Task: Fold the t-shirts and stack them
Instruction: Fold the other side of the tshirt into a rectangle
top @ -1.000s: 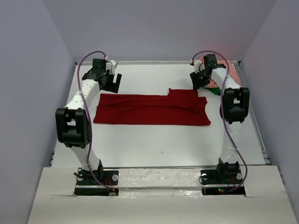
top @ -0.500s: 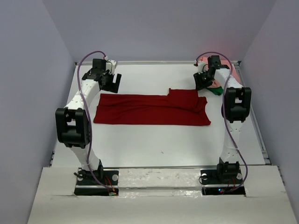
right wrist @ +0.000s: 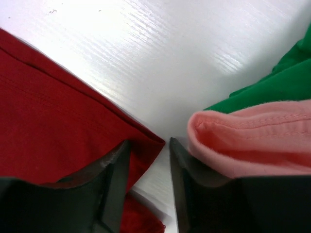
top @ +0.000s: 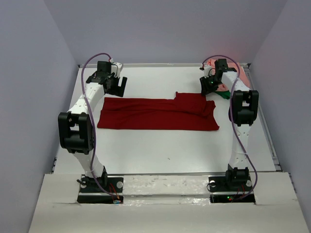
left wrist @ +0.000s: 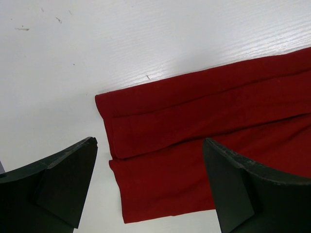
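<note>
We see a dark red soft cloth t-shirt (top: 146, 114) folded into a long flat band across the middle of the table (top: 170, 145). Near its far right corner lies a bunched salmon pink cloth shirt (right wrist: 257, 141), touching a bit of green fabric (right wrist: 286, 73).

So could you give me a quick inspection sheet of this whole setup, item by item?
Surface: white table, a few small marks.
Job's things: dark red t-shirt folded into a long strip mid-table; salmon pink t-shirt and green fabric bunched at the far right.
Clutter: nothing seen.
End effectors: left end effector open above the red shirt's left end; right end effector narrowly open at its far right corner.
Cables: purple cable looped along each arm.
Surroundings: plain lilac walls.
</note>
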Tool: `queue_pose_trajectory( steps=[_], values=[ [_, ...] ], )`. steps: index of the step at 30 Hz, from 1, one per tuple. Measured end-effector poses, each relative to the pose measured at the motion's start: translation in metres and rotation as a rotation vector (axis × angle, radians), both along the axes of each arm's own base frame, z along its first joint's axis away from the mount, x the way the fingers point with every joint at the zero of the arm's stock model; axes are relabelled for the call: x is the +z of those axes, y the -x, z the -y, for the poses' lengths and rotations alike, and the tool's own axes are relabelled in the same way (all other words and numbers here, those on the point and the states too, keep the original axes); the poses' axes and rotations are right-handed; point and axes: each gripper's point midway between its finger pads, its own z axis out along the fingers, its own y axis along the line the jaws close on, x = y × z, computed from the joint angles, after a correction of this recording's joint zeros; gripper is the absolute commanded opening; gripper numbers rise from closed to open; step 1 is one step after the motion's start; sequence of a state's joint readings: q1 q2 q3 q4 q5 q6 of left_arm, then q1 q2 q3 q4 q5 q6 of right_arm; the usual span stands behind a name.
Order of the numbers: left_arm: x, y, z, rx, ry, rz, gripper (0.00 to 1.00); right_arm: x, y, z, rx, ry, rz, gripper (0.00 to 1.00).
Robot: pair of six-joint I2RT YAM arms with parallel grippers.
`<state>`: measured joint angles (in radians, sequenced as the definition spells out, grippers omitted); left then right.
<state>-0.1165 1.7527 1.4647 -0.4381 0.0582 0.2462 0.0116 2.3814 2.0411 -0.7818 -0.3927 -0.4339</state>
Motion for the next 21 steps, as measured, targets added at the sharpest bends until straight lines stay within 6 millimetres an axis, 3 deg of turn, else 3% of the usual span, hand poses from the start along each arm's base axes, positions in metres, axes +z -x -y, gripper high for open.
queue_pose_trajectory(
  steps=[1, 4, 21],
  values=[
    [0.0, 0.0, 0.0, 0.0, 0.0, 0.0, 0.99, 0.0, 0.001, -0.001, 0.003, -0.003, -0.003, 0.3],
    [0.0, 0.0, 0.0, 0.0, 0.0, 0.0, 0.99, -0.002, 0.004, -0.002, 0.012, -0.008, -0.017, 0.0],
    [0.0, 0.0, 0.001, -0.004, 0.003, 0.0, 0.99, 0.001, 0.014, -0.003, 0.028, -0.013, -0.061, 0.0]
  ],
)
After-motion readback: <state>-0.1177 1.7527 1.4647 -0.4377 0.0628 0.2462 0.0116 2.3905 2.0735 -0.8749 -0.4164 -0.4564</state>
